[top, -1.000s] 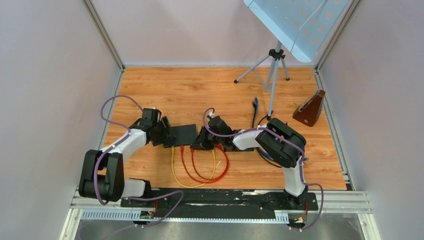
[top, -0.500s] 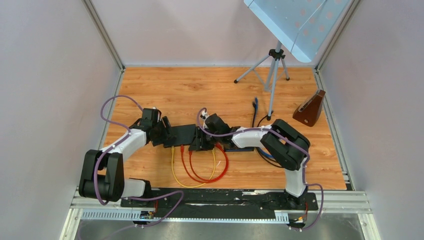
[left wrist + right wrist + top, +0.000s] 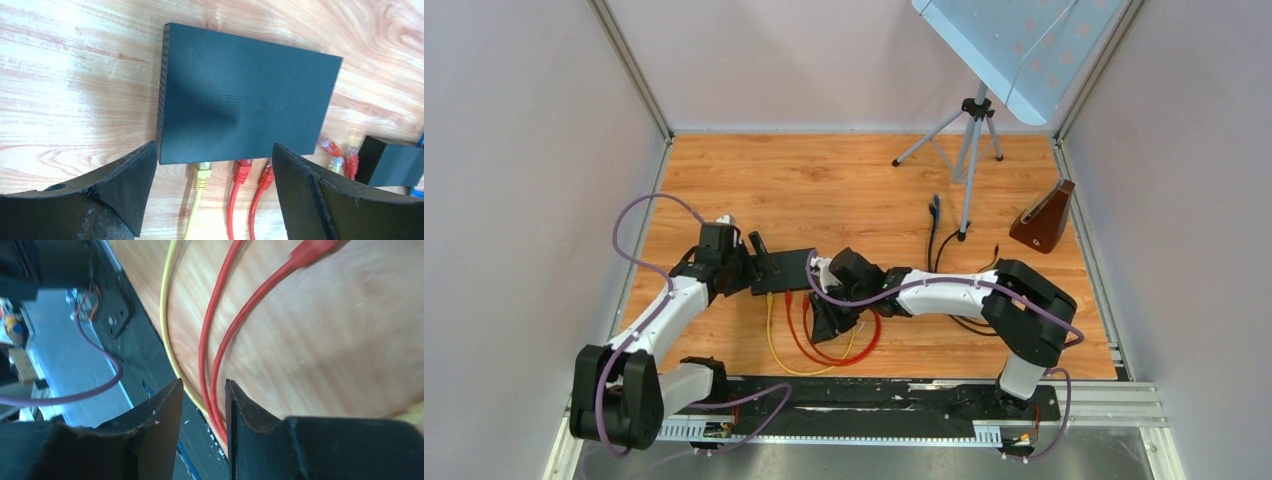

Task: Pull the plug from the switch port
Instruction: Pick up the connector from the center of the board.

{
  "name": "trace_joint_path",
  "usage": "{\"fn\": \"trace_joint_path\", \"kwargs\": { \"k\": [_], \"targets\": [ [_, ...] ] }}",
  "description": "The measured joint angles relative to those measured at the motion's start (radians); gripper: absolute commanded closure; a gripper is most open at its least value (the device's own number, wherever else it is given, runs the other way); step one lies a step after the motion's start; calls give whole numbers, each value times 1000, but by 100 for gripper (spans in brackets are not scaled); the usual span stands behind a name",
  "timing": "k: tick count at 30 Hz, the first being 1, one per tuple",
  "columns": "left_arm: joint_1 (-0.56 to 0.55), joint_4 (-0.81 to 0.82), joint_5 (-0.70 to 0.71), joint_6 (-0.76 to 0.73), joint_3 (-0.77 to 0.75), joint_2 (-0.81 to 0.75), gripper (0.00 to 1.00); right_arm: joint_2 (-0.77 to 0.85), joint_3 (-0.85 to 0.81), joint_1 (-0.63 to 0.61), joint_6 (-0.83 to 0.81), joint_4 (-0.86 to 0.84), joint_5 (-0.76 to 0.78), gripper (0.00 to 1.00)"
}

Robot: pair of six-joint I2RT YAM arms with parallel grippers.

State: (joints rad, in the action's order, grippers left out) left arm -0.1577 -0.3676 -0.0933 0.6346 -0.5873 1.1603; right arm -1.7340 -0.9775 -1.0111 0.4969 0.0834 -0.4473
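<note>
The switch (image 3: 245,105) lies flat on the table (image 3: 844,180). Three plugs are seated along its near face: a yellow plug (image 3: 202,172) toward its left end and two red plugs (image 3: 243,170) beside it. The left gripper (image 3: 215,165) is held wide open over the switch's left end, and nothing is touched by it. The right gripper (image 3: 829,318) is placed in front of the switch, over the cable loops (image 3: 210,340). Its fingers (image 3: 167,410) are drawn narrow, and whether a cable is pinched cannot be told.

The plugs are judged small, light, hard and slightly slippery (a latch tab probably has to be pressed). The cables are soft and should not be tugged, so hold is best taken on a plug body, right at the switch. The switch may slide if it is not steadied. Room for a straight pull is left in front of the switch, though it is crowded by the loops. A second black box (image 3: 395,160) is set close on the switch's right.
</note>
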Motion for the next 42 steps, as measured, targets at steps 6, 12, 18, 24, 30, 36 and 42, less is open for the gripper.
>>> {"fn": "trace_joint_path", "kwargs": {
  "k": [6, 12, 18, 24, 30, 36, 42],
  "targets": [
    [0, -11, 32, 14, 25, -142, 0, -37, -3, -64, -44, 54, -18, 69],
    [-3, -35, 66, 18, 45, -220, 0, -100, -22, -97, -55, 84, -8, 71],
    [-4, -47, 94, 19, 46, -231, 0, -100, -34, -103, -68, 102, 21, 81],
    [-4, -60, 103, 19, 46, -223, 0, -100, -38, -105, -81, 104, 22, 92],
    [-4, -64, 103, 19, 46, -219, 0, -96, -56, -106, -85, 127, 36, 98],
    [-4, -71, 111, 19, 46, -219, 0, -12, -61, -106, -86, 167, 85, 100],
    [-4, -71, 121, 23, 46, -219, 0, 143, -65, -106, -85, 177, 151, 100]
  ]
}}
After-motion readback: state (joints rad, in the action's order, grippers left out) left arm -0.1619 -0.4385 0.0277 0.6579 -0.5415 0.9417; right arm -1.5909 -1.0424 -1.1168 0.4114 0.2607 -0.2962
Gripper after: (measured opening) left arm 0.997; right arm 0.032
